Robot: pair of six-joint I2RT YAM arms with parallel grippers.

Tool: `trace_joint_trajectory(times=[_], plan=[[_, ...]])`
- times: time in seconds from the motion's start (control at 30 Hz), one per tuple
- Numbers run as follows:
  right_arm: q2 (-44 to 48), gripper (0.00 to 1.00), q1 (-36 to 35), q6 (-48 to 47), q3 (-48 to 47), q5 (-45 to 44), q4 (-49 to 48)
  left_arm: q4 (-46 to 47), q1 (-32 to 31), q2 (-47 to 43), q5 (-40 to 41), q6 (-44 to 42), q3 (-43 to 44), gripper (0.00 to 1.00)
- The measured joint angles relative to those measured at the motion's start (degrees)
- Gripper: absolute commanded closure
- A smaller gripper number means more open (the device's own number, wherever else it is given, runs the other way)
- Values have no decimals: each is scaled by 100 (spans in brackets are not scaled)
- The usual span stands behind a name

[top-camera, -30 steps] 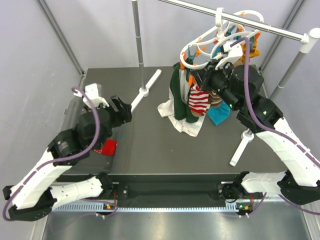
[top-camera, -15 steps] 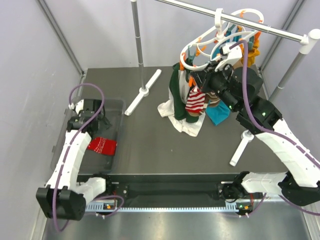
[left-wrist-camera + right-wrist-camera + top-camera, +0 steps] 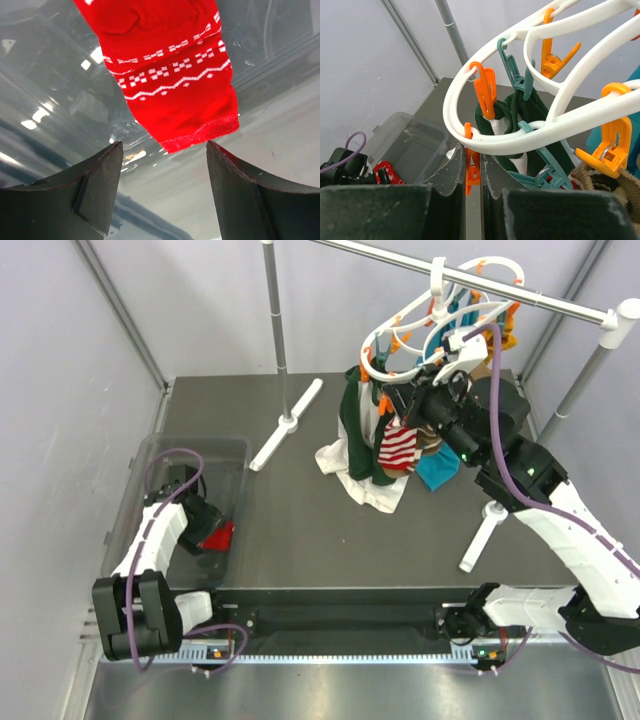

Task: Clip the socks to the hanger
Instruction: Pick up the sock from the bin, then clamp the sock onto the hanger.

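left claw [image 3: 164, 146] hangs released over the red white-patterned knit sock [image 3: 165, 65]; i'd drop straight onto its cuff before clenching.

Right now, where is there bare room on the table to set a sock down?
Bare table runs from the bin across to the hanging clothes, and along the near edge to the right pole foot. Crowded: back right under the hanger, with the right hand on an orange clip; the bin, with the red sock and left hand.
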State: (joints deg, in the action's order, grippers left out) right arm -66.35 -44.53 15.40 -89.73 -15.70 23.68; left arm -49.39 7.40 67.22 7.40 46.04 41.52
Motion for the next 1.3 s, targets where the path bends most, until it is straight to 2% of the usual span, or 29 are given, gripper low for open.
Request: trace_joint_trajectory(times=[0.17,0.23,0.3,0.5,0.53,0.63,0.7,0.9,1.07,1.17,1.3], plan=[[33,100,0,2,13,24,-4,264,39,70,-9,177,-168,29],[55,100,0,4,15,35,-4,369,101,190,-4,212,-173,35],[101,100,0,11,50,35,-11,474,177,308,-13,258,-195,51],[151,100,-2,24,118,37,-9,702,348,560,-74,295,-313,56],[151,100,0,24,120,39,-7,737,378,588,-105,293,-326,63],[151,100,-2,26,120,39,-9,850,507,605,-219,251,-391,75],[151,100,0,26,120,42,-9,901,647,601,-341,192,-402,99],[151,100,0,31,120,57,-9,879,925,212,-662,-87,-262,100],[151,100,0,35,120,57,-9,850,940,-570,-1172,-216,396,100],[149,100,0,35,120,57,-9,1027,942,-750,-1864,-203,807,100],[133,100,0,35,116,59,-9,1690,876,-697,-3296,262,761,100]])
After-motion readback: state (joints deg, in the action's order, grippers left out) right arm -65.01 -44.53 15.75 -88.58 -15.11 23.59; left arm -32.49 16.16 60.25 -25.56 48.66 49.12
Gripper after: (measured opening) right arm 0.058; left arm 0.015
